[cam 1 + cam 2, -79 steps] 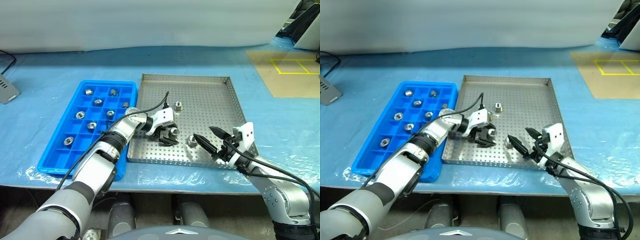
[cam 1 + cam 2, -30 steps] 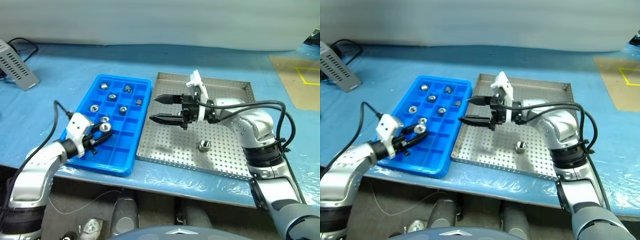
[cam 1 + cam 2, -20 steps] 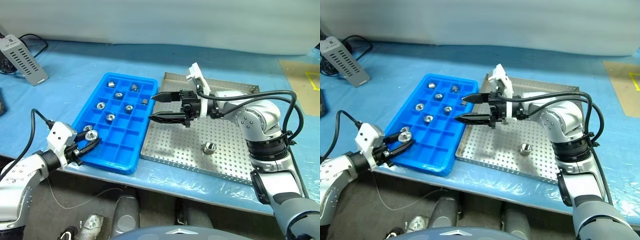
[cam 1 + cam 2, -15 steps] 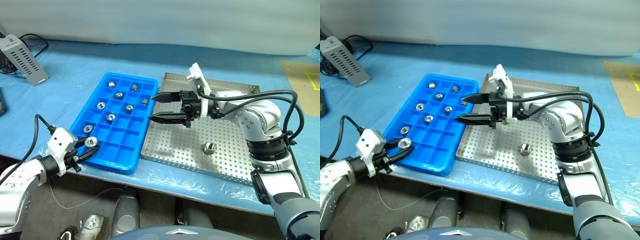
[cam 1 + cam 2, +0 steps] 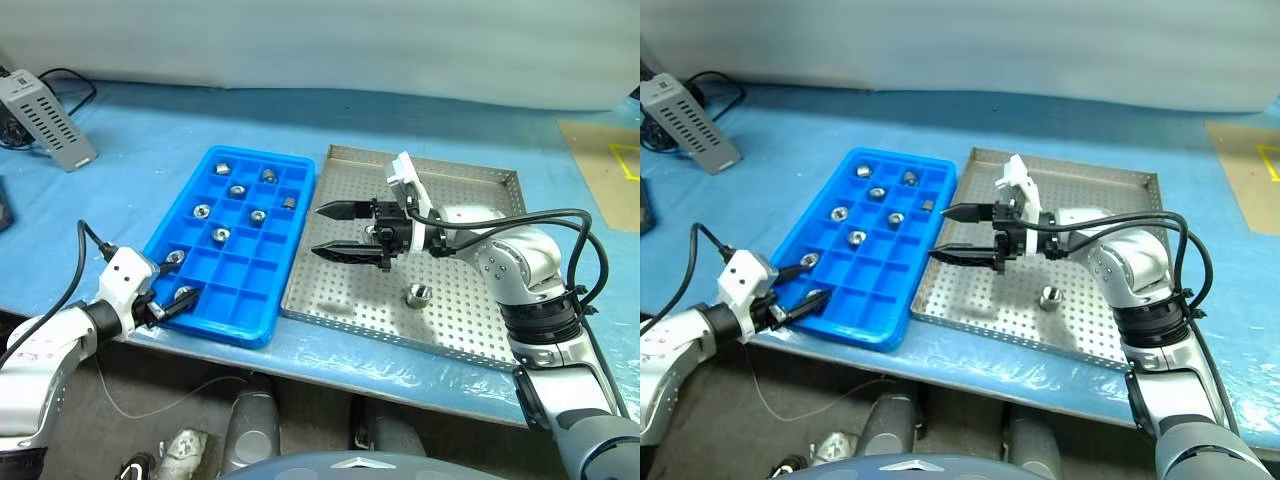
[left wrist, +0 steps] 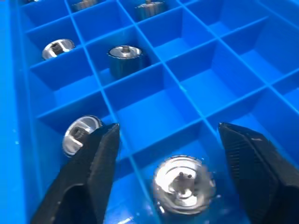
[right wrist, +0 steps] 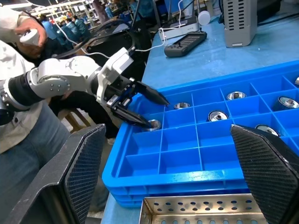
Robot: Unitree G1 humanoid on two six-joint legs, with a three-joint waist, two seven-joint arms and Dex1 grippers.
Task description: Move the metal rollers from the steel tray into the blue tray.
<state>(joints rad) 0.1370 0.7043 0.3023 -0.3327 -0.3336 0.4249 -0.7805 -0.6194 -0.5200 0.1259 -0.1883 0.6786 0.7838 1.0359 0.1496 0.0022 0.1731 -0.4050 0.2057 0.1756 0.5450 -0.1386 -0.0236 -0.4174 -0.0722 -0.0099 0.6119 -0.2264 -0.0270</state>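
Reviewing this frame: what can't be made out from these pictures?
- Bright blue gridded plastic tray: its near left corner is behind the left gripper in the eye views.
- Small shiny metal rollers in it: too small there to show their central holes.
- Perforated steel tray: floor under the open right gripper is covered; one roller shows.

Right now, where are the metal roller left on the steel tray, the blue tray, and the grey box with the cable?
metal roller (image 5: 418, 294), left eye view, its top face.
steel tray (image 5: 470, 170), left eye view, far rim.
blue tray (image 5: 232, 332), left eye view, near rim.
grey box (image 5: 48, 122), left eye view, its vented top.
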